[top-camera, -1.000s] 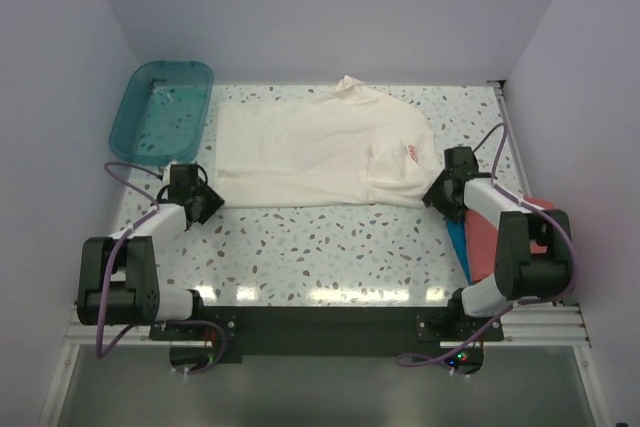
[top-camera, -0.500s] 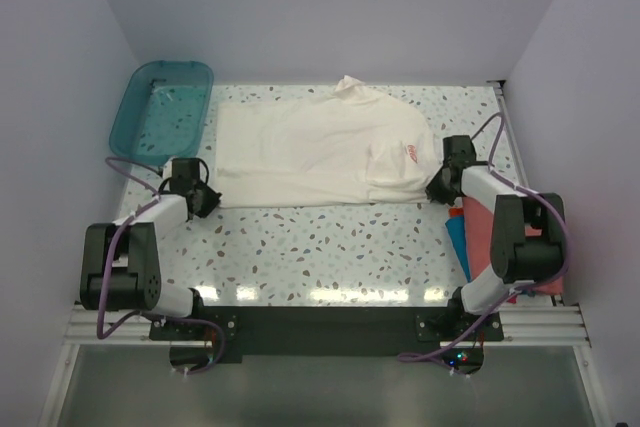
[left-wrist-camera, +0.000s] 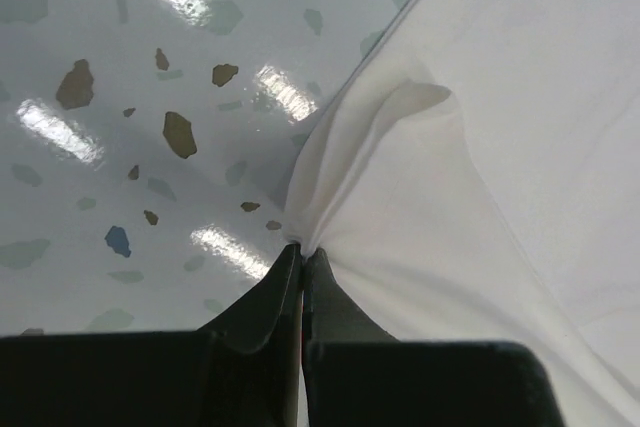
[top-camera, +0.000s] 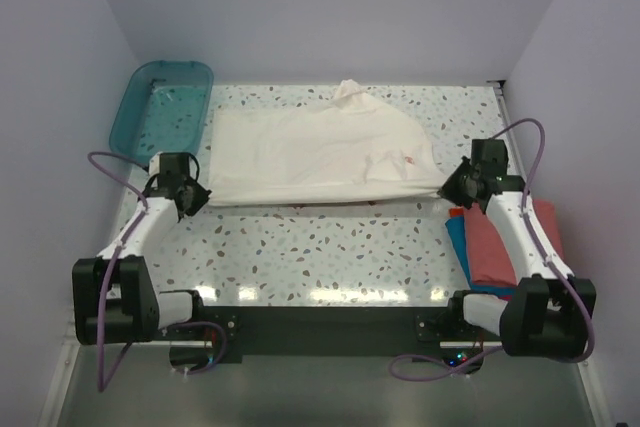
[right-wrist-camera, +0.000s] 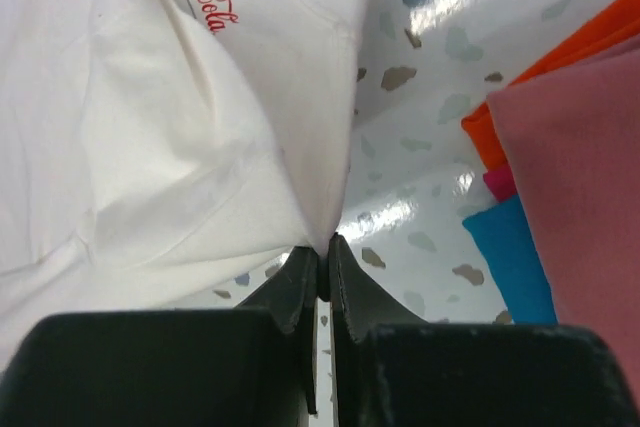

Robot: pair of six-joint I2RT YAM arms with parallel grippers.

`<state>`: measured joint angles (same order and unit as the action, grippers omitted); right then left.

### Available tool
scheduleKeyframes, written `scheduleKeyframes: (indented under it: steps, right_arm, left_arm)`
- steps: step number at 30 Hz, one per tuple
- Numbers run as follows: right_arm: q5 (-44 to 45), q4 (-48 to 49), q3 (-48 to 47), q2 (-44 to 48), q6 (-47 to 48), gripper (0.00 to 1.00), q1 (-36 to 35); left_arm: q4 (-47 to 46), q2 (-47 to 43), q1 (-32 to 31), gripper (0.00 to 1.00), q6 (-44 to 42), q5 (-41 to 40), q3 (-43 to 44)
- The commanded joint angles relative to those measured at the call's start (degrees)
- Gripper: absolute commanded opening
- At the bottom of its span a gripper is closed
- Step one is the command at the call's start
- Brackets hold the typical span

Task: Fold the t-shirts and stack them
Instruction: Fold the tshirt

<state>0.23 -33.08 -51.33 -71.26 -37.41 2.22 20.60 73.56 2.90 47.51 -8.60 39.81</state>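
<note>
Robot lab booth, plain lilac walls [top-camera: 330, 7], speckled table [top-camera: 330, 242], 2 bolted arms [top-camera: 138, 233]

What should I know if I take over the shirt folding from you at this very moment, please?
The left gripper has its jaws shut on the near-left corner of the cream-white shirt. The right gripper has its jaws shut on the near-right corner. That shirt lies spread across the table, not yet folded. The salmon-red shirt lies folded on the blue shirt at the near right. Left to do: fold the cream-white shirt and stack it there.
</note>
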Motion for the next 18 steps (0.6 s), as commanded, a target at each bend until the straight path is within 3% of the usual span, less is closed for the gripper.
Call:
scheduleKeyframes:
  steps: [1,7,8,9,10,11,12,13,15,18]
  right_arm:
    - [-3.65,-7.86,3.86,5.68,0.41,0.00,0.59]
    - [-7.26,-14.72,11.07,20.09,-1.17,0.00,0.59]
    - [-7.70,-17.08,11.77,21.94,-1.35,0.05,0.59]
    - [-8.05,-18.32,13.26,25.53,-1.44,0.15,0.59]
    - [-8.05,-20.34,13.80,27.13,-1.27,0.33,0.59]
    - [-7.53,-21.31,14.06,28.62,-1.18,0.49,0.59]
    - [-7.09,-22.02,14.50,31.42,-1.00,0.61,0.59]
    - [-5.95,-21.85,14.59,32.49,-0.65,0.78,0.59]
    - [-6.72,-19.76,14.42,32.95,-0.21,0.82,0.59]
    - [-8.40,-15.01,12.23,29.70,1.19,0.82,0.51]
  left_arm:
    - [5.14,-5.25,1.85,0.00,-2.24,-3.80,-0.34]
    - [9.36,-15.79,2.03,0.00,-1.01,-2.65,-5.79]
    - [11.11,-17.29,2.11,0.00,-0.32,-2.56,-6.49]
    - [11.65,-20.18,2.11,0.08,-0.05,-2.30,-7.81]
    - [12.70,-21.51,2.03,0.15,1.00,-1.34,-8.34]
    - [12.80,-22.92,2.03,0.25,1.27,-0.55,-8.78]
    - [12.80,-25.02,2.03,0.46,1.45,0.50,-8.79]
    - [13.58,-25.65,2.11,0.55,2.23,2.08,-8.53]
    - [13.33,-26.71,2.03,0.66,1.98,3.50,-7.30]
    - [11.93,-25.49,2.03,0.66,-0.30,3.59,-4.40]
